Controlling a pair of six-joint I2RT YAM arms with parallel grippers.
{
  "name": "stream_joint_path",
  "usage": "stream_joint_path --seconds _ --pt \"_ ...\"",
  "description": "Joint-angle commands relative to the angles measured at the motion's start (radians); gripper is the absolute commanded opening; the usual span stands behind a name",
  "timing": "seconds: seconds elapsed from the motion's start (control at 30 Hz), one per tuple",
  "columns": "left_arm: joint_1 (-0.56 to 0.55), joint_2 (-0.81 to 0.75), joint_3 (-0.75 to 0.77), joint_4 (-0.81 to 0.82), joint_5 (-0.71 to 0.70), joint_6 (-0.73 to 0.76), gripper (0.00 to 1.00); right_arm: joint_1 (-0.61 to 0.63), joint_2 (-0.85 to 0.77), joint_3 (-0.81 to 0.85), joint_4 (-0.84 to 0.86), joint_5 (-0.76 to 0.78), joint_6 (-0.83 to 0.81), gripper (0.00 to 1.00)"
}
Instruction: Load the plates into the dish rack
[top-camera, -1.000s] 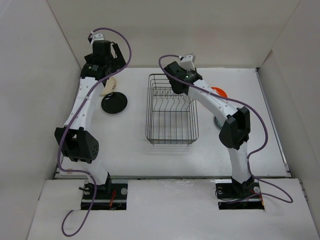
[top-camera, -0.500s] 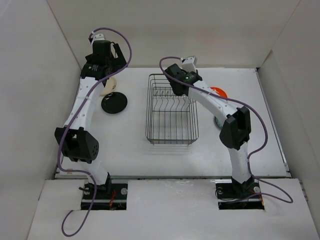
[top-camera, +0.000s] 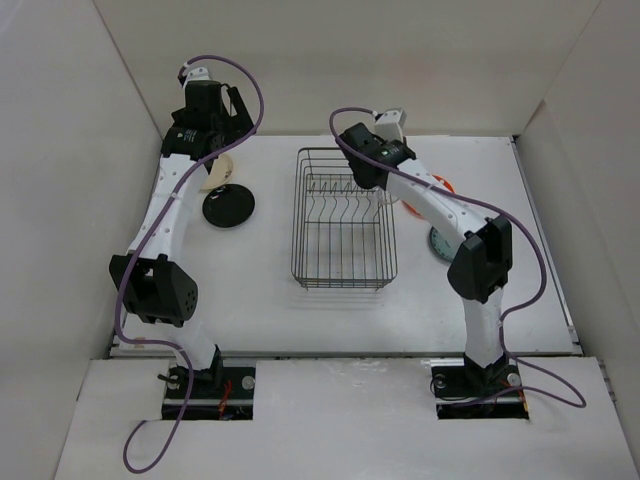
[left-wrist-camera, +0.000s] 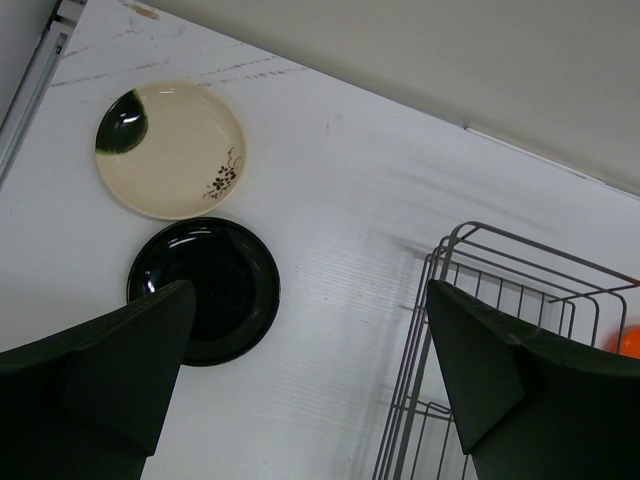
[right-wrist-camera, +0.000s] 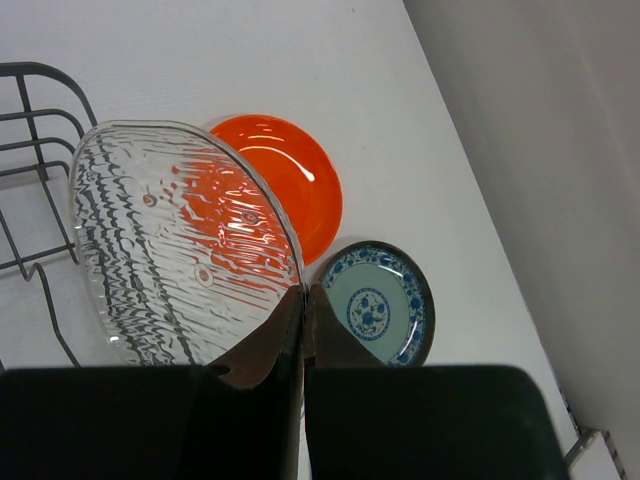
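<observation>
The dark wire dish rack (top-camera: 343, 225) stands mid-table and holds no plates. My right gripper (right-wrist-camera: 305, 292) is shut on the rim of a clear rippled glass plate (right-wrist-camera: 180, 240), held on edge above the rack's far right corner (right-wrist-camera: 30, 170). Below it lie the orange plate (right-wrist-camera: 290, 180) and the teal-patterned plate (right-wrist-camera: 380, 305). My left gripper (left-wrist-camera: 308, 300) is open and empty, high above the table between the black plate (left-wrist-camera: 215, 285) and the rack (left-wrist-camera: 500, 330). The cream plate (left-wrist-camera: 170, 150) lies just beyond the black one.
White walls enclose the table on the left, back and right. The black plate (top-camera: 228, 207) and cream plate (top-camera: 218, 172) lie near the left wall. The teal plate (top-camera: 437, 240) lies right of the rack, partly under my right arm.
My right arm has swung a little to the right with the clear plate, now covering most of the orange plate from above. The left arm has not moved.
</observation>
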Motion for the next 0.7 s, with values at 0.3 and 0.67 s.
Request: stream_joint_path --seconds 0.3,0.67 --pt "0.0 -0.052 0.004 0.032 0.005 -0.006 1.0 0.001 0.003 0.035 -0.009 -0.025 0.014 0.0" --pt "0.0 -0.052 0.004 0.032 -0.004 0.003 1.0 0.01 0.089 0.096 -0.009 -0.043 -0.006 0.0"
